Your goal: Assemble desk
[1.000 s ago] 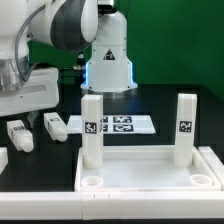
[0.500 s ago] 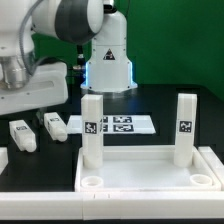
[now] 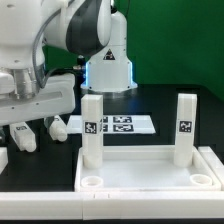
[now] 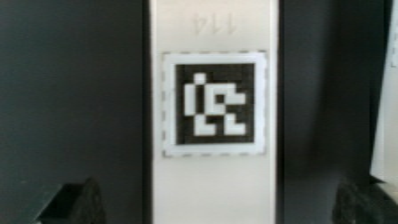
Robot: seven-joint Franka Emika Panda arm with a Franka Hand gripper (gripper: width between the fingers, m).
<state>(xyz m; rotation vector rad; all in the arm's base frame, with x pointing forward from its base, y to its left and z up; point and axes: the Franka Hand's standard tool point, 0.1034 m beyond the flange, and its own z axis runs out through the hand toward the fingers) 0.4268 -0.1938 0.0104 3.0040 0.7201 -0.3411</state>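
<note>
The desk panel [image 3: 140,166] lies flat at the front, and two white legs [image 3: 90,130] [image 3: 185,128] stand upright in its rear corner sockets. The front sockets [image 3: 90,183] are bare. On the dark table to the exterior view's left lie loose tagged legs [image 3: 20,137] [image 3: 56,125]. My gripper [image 3: 38,115] hangs just above them. In the wrist view one white leg [image 4: 214,60] runs lengthwise between my dark fingertips [image 4: 75,200], its square tag facing the camera. The gripper [image 4: 217,205] is open, both fingers standing clear of the leg's sides.
The marker board [image 3: 118,125] lies flat behind the panel. The robot's white base [image 3: 108,62] stands at the back, before a green wall. Another white part [image 3: 2,158] pokes in at the exterior view's left edge. A pale piece [image 4: 388,150] shows beside the leg.
The arm has swung toward the exterior view's right and slightly down, now over the loose legs. The jaws stayed open. The left loose leg has shifted slightly right.
</note>
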